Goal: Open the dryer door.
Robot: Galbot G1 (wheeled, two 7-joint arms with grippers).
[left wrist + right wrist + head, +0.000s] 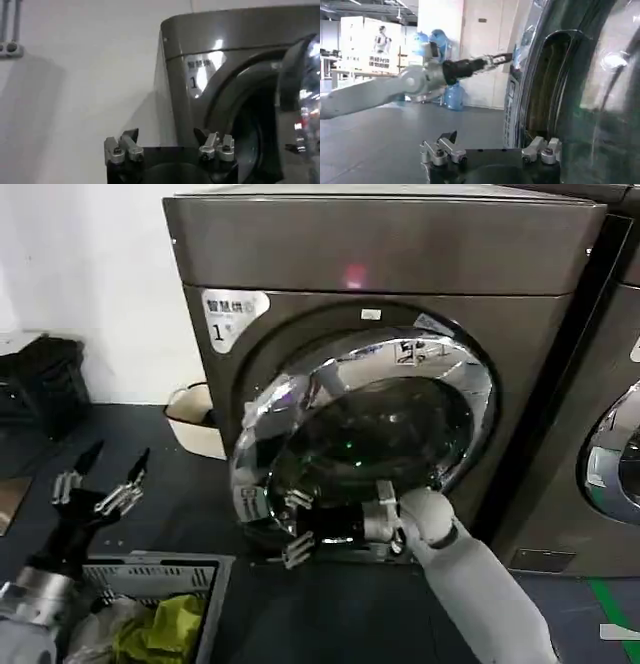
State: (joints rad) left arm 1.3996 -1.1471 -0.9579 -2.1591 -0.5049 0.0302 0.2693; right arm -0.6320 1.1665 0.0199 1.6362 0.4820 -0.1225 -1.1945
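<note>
My right gripper [297, 531], fingers spread and gripping nothing, sits at the lower left rim of the dryer door [400, 399], which stands ajar; hinge lies right. Left gripper [100, 481] idles open, far left.

dryer [400, 259]: matt bronze-grey metal | dryer door [400, 379]: glossy chrome rim, dark glass

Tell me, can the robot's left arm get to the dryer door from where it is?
Probably yes: the left tool hangs open over the basket, with bare floor between it and the dryer door.
</note>
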